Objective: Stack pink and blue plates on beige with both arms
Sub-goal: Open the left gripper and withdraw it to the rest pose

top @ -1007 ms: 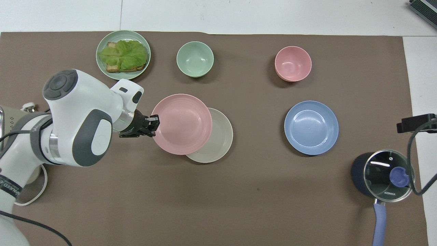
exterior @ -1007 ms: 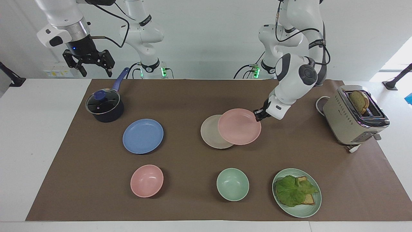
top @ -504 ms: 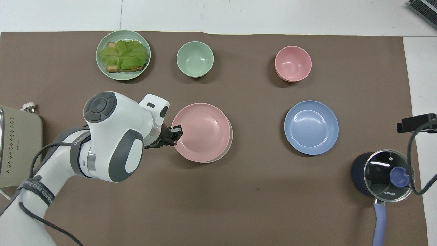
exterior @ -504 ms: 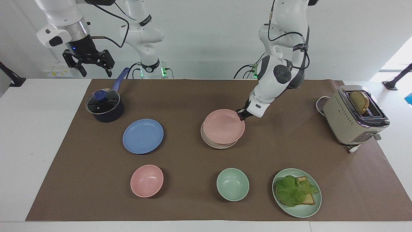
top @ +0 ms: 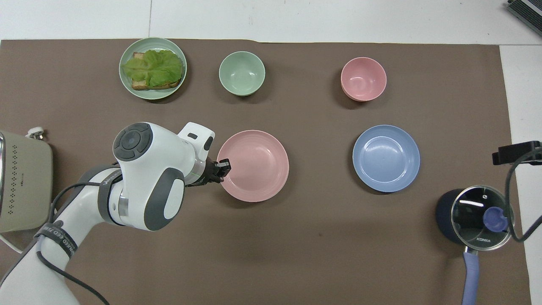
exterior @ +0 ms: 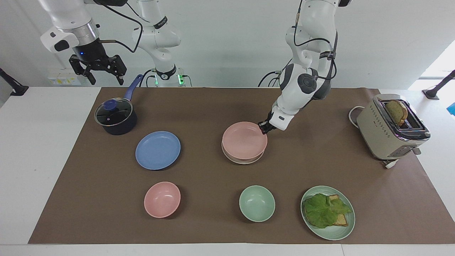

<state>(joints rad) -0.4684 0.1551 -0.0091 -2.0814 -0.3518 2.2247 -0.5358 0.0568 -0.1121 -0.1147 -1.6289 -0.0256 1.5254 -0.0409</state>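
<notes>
Brown mat [exterior: 199, 106]; saucepan lid [top: 480, 218] reads "KONKA".

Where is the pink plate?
The pink plate sits over the beige plate mid-table, its rim held by the left gripper, with the blue plate beside it toward the right arm's end.

A big white table [exterior: 42, 170] fills the room's middle. A brown mat [exterior: 213, 220] covers most of its top and leaves white strips at both ends and along the edges. A plain white wall [exterior: 227, 42] stands at the table's top edge in the facing view. Bright light [exterior: 440, 64] shines in at one corner there. A small white box [exterior: 58, 81] with sockets sits low on the wall.
</notes>
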